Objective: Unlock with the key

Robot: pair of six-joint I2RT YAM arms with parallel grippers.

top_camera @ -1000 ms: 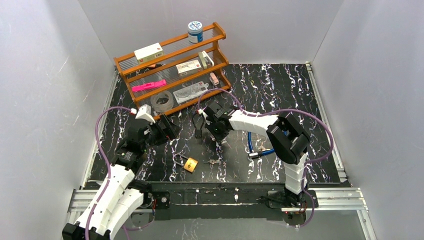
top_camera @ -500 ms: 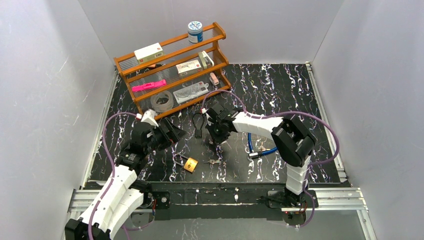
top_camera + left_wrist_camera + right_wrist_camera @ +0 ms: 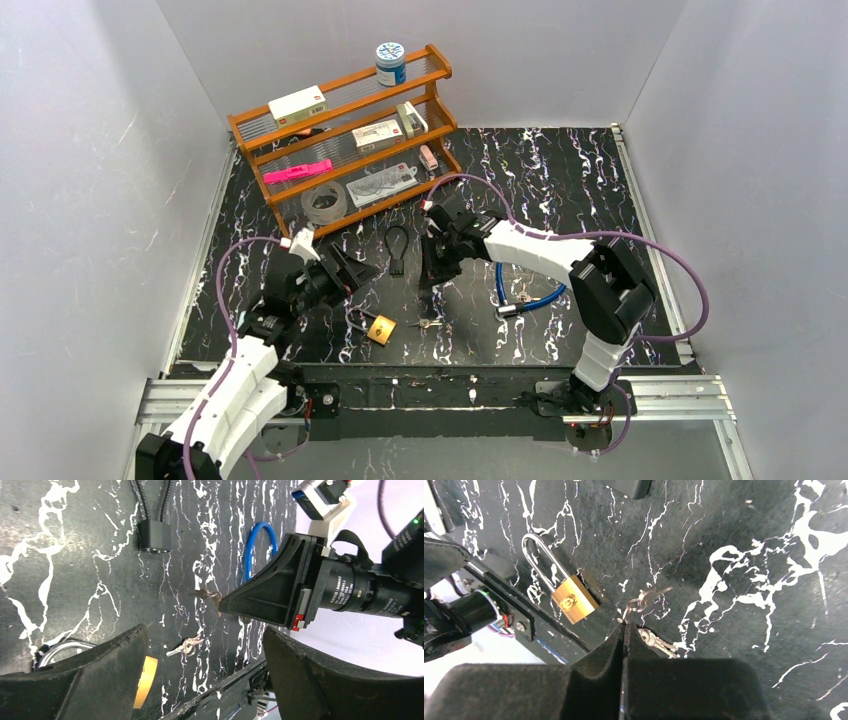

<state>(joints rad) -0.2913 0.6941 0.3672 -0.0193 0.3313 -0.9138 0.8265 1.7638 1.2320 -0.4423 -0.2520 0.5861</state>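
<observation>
Key point(image 3: 640, 602) hangs pinched in the closed right gripper point(image 3: 625, 629), right of the brass padlock point(image 3: 573, 605). Left gripper point(image 3: 205, 630) gapes wide.

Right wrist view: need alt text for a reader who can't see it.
The right gripper, shut, pinches a key by its ring over a black, white-veined mat. A brass padlock lies on the mat at picture left, and a second key lies beside the fingertips.
</observation>
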